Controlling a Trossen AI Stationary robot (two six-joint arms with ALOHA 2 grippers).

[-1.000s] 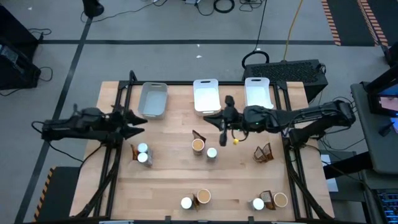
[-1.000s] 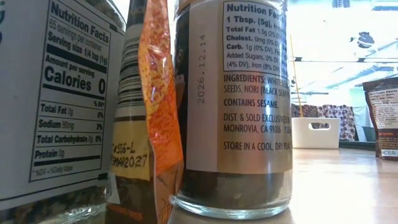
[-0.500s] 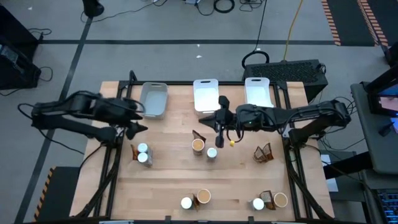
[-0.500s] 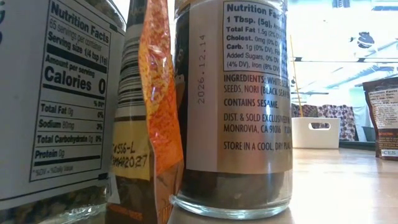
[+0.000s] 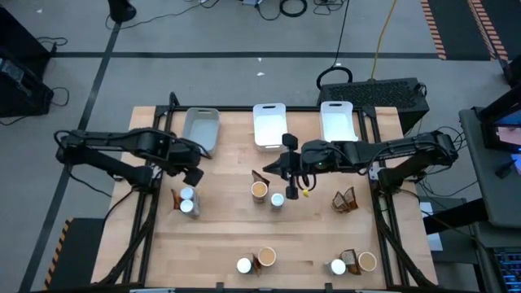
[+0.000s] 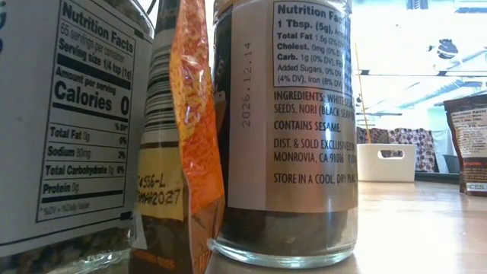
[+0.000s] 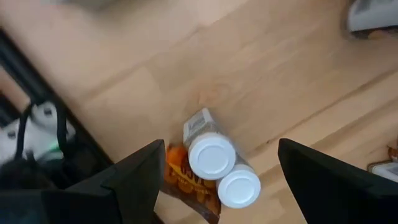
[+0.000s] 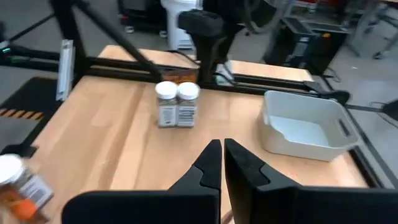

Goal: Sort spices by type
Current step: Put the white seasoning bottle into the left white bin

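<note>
Trays: we see three (image 5: 201,130) (image 5: 269,124) (image 5: 338,120) along the table's far edge.
Spices: we find clusters at left (image 5: 185,200), centre (image 5: 264,189), right (image 5: 345,198), and the near edge (image 5: 256,261).

Light wooden table (image 5: 220,236) filling the middle of the high view, framed by dark rails. Along its upper edge, 3 rectangular trays: a grey tray (image 5: 201,130) at upper left, a white tray (image 5: 269,124) at centre, another white tray (image 5: 338,120) at upper right. At left centre, 2 white-capped jars (image 5: 187,200) side by side, touching, with an orange-brown pouch (image 7: 185,182) right against them. At centre, a tan-topped tub (image 5: 259,190) with a dark pouch (image 5: 260,177) just above it and a white-capped jar (image 5: 278,200) to its right. At right centre, two crinkled pouches (image 5: 345,199) standing together. Along the lower edge, 2 groups: jar, pouch and tub at lower centre (image 5: 256,261), jar, pouch and tub at lower right (image 5: 352,262).
</note>
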